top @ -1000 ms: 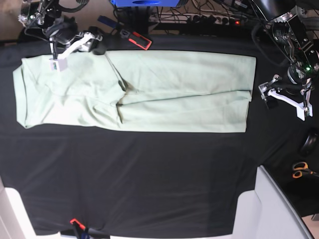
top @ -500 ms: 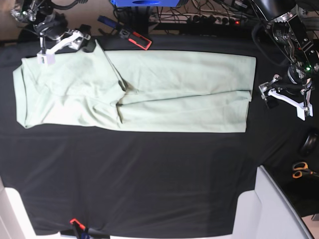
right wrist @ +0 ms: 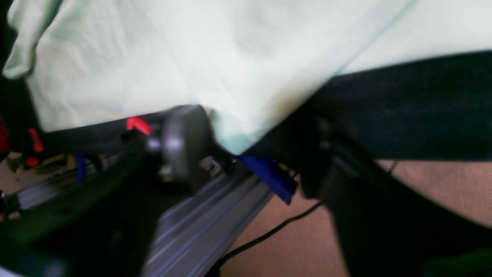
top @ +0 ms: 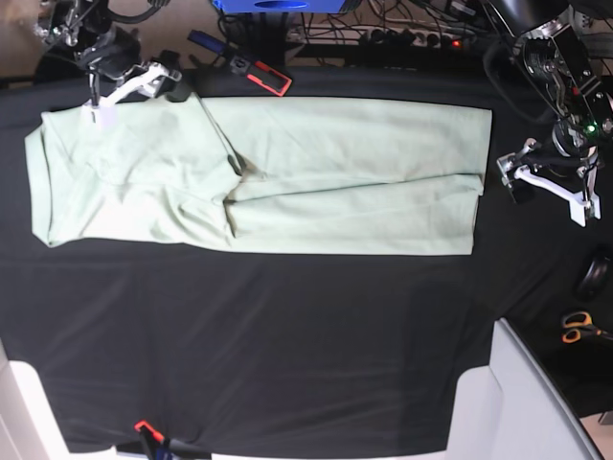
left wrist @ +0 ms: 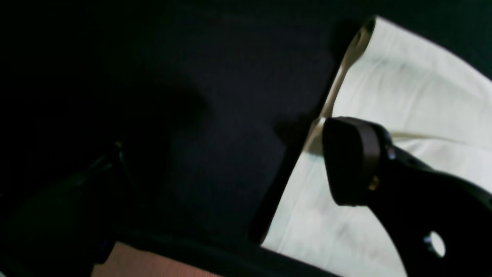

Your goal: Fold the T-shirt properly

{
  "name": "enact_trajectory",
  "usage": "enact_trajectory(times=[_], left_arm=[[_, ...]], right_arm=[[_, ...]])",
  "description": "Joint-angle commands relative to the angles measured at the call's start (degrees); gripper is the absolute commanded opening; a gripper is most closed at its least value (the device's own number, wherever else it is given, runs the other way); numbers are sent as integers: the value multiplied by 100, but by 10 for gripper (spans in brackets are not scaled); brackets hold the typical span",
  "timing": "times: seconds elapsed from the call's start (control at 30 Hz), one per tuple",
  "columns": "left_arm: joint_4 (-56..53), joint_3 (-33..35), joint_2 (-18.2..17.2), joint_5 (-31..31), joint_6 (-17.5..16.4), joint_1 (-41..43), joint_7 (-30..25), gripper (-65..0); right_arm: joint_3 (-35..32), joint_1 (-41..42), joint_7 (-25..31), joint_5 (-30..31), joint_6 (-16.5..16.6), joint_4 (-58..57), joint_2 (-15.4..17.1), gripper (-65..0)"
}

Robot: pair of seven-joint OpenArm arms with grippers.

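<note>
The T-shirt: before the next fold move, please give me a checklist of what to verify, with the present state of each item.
1. T-shirt lies on the black cloth, folded into a long band: ok.
2. Band is flat: not ok; creases near the middle and an uneven end on the base view's left.
3. Right gripper is at the shirt's far corner: ok.
4. Right gripper has gripped that corner: not yet; its fingers are still open.
5. Left gripper is open and off the shirt, beside its other end: ok.
6. Scissors lie away from the shirt: ok.
</note>
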Motion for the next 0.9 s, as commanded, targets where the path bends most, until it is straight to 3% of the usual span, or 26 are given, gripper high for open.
enact_trajectory(times=[0.0,0.13,0.17,0.7,0.87], left_arm=[[89,-19,-76,-31,-21,-49,-88,-30],[89,-19,-84,-31,-21,-49,-88,-30],[89,-19,-84,-40,-21,-49,-88,-30],[89,-19,-84,-48,-21,-84,-88,-30],[89,-19,-84,-48,-21,-84,-88,-30]], right_arm=[[1,-39,-36,21,-1,30,-6,-416],[1,-48,-71,12,-1,30,-6,-630],[1,-48,-80,12,-1,30,-6,-650],[1,216,-643,3,-36,654,-15,-647],[-8,410,-792,3,-493,768,20,-647]])
